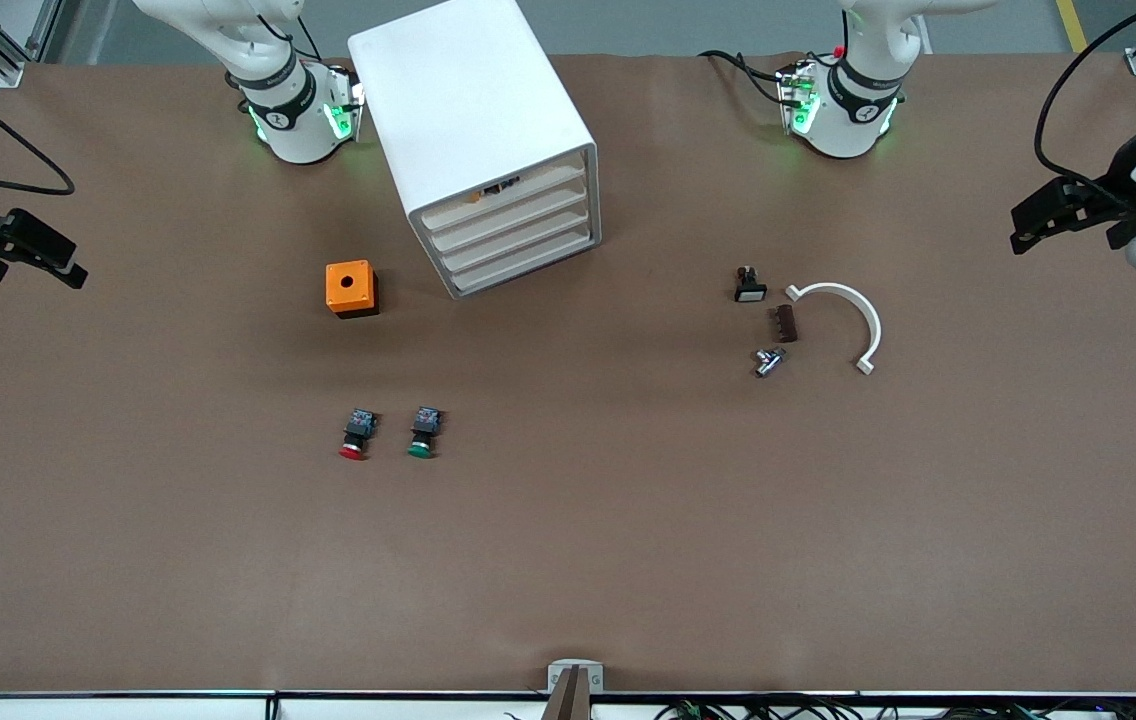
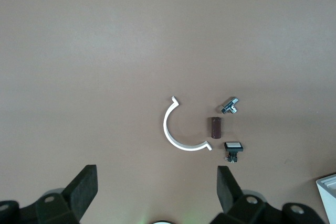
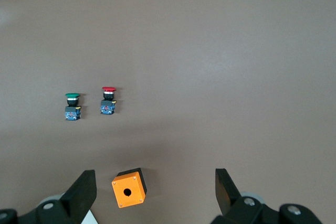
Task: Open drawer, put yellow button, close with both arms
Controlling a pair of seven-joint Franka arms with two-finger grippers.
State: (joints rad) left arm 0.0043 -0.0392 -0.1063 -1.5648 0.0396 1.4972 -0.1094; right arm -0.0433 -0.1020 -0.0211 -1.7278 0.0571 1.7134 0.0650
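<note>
Nearest the front camera, a red-capped push button and a green-capped push button lie side by side on the brown table; no yellow one lies with them. Farther off, toward the left arm's end, sit a small metal fitting, a white plastic arc, a brown block and a black switch. An orange box with a hole stands beside the large white cabinet.

In the cabinet's top drawer, a speck of orange shows through the gap at the front. It is likely the yellow button, though it is too small to be sure. The drawer front sits about level with the three below it, so it looks pushed home.

The right arm waits; the left arm is moving. The right gripper hangs released over the table's edge at its own end, and the left gripper hangs at the other end, fingers spread and holding nothing. The task looks essentially done.
</note>
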